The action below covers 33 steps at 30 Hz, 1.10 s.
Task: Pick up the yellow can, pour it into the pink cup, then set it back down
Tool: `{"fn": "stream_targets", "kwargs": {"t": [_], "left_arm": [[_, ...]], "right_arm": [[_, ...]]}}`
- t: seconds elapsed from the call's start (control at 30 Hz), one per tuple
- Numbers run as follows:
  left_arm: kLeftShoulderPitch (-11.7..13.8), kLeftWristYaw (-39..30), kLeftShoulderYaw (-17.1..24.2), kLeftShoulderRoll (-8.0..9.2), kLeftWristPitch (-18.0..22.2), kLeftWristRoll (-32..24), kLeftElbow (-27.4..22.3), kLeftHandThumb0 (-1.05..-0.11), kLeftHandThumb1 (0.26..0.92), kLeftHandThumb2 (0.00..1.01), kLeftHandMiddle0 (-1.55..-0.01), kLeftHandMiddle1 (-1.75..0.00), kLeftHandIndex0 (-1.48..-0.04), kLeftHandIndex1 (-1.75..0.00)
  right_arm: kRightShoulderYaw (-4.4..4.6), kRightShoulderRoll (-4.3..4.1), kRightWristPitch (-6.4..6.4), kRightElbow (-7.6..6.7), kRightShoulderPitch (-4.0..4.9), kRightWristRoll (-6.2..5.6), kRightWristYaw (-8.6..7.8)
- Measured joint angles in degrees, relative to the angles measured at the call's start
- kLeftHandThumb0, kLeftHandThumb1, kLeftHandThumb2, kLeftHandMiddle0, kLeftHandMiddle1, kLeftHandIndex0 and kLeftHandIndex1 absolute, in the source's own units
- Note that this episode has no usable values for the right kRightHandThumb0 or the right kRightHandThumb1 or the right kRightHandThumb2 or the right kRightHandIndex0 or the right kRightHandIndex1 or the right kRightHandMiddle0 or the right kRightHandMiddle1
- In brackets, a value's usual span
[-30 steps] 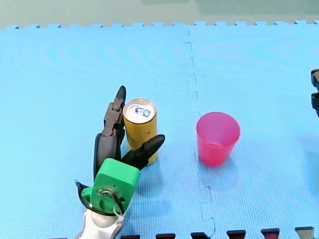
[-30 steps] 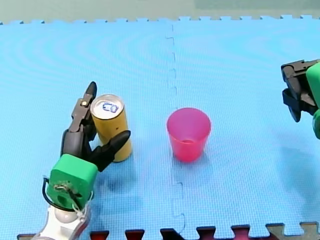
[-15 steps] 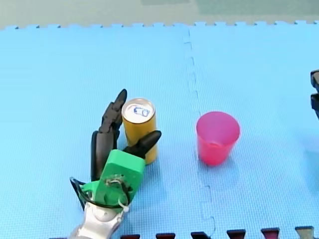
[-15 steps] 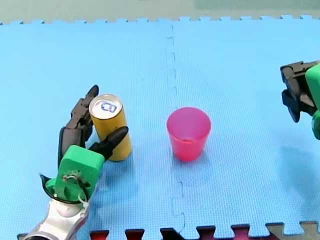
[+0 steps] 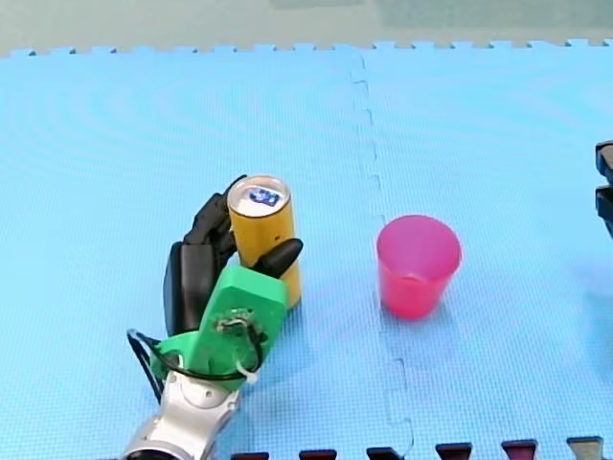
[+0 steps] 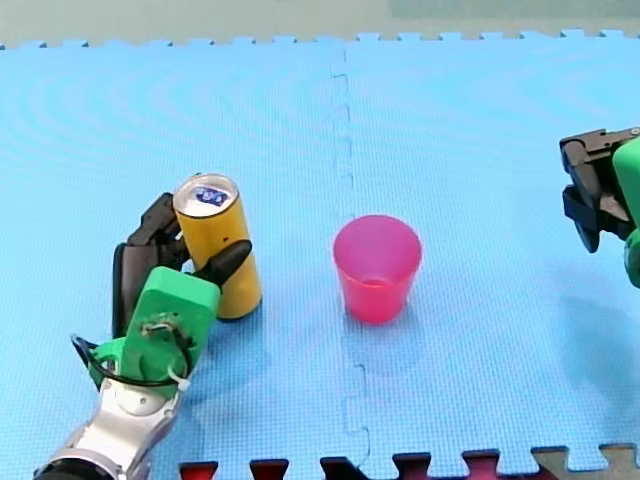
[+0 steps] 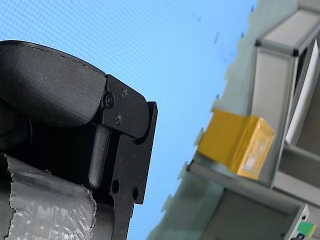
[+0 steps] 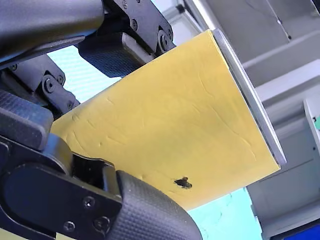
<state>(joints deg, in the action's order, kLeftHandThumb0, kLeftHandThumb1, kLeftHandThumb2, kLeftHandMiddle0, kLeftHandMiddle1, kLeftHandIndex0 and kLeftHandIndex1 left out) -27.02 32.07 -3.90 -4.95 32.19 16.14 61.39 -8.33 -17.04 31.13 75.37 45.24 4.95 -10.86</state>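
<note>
One hand [image 6: 165, 300] gripping the yellow can [image 6: 222, 250]

Left-hand fingers [image 6: 140, 250] are closing tightly around the can, which is tilting slightly over the blue mat [image 6: 450, 120], at 9 o'clock from the pink cup [image 6: 376, 268]. Right hand [image 6: 595, 190] is hovering at the mat's 3 o'clock edge, holding nothing; whether open or closed, I cannot tell.

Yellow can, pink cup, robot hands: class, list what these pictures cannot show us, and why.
Yellow can: what is inside, head views, covered by its lid.
Its side away from the pink cup: head views, covered by the gripping left robot hand.
Right robot hand: head views, cut off by the right edge.
</note>
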Motion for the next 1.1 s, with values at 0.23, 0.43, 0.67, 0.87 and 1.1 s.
{"fn": "stream_targets", "kwargs": {"t": [0.23, 0.43, 0.67, 0.87, 1.1], "left_arm": [[0.09, -5.14, 1.69, -0.12, 0.32, -4.18, -0.77, -0.357, 0.799, 0.00, -1.39, -0.12, -1.25, -0.07], [0.40, -9.58, 3.12, -0.18, -0.67, -7.15, -2.28, -0.381, 0.807, 0.00, -1.39, -0.08, -1.24, -0.02], [1.14, -14.70, 4.65, -0.62, -2.41, -10.81, -4.81, -0.398, 0.814, 0.00, -1.38, -0.06, -1.23, -0.01], [1.64, -18.48, 6.43, -1.35, -3.86, -14.32, -6.93, -0.404, 0.819, 0.00, -1.38, -0.04, -1.22, 0.00], [1.67, -21.51, 8.18, -1.79, -4.17, -16.69, -7.72, -0.407, 0.823, 0.00, -1.37, -0.02, -1.22, 0.00]], "right_arm": [[0.15, -0.05, 0.00, -0.05, 0.01, 0.06, -0.11], [0.39, -0.05, -0.01, -0.18, 0.05, 0.13, 0.15], [0.49, -0.07, -0.10, -0.23, 0.16, 0.13, 0.28], [0.46, -0.06, -0.38, -0.17, 0.34, 0.13, 0.40], [0.37, 0.11, -0.51, 0.07, 0.53, 0.13, 1.13]]}}
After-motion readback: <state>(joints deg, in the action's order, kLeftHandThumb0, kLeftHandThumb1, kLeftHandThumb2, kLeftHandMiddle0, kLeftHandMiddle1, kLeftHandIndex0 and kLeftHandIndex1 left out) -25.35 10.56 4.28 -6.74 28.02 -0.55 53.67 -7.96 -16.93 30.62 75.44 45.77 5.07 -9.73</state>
